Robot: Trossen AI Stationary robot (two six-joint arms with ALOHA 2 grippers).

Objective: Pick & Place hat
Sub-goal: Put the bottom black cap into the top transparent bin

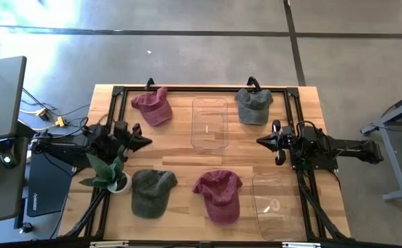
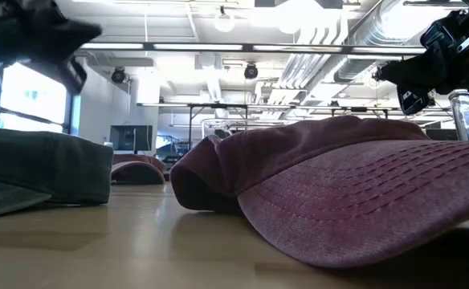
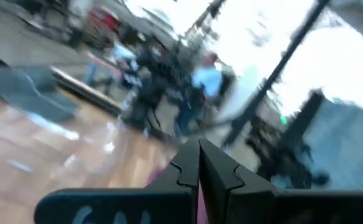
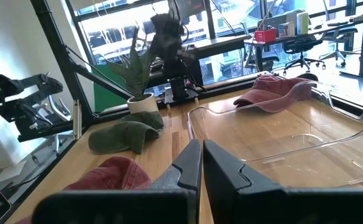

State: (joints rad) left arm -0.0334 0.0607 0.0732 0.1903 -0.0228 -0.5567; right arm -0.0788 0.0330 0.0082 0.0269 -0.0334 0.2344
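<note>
Four hats are lying on the counter (image 1: 187, 162), none yet moved into a bin: a maroon hat (image 1: 152, 107) and a grey hat (image 1: 253, 105) at the far side, a green hat (image 1: 150, 191) and a second maroon hat (image 1: 218, 193) nearer. Two clear bins, one (image 1: 210, 122) in the middle and one (image 1: 277, 207) at the near right, are being left unfilled. Nothing is being held: the left gripper (image 1: 144, 142) and right gripper (image 1: 261, 142) are hovering above the counter, fingers pressed together. Only the right gripper seems to be waiting; the left is moving.

no readable text, labels, brands or numbers anywhere
</note>
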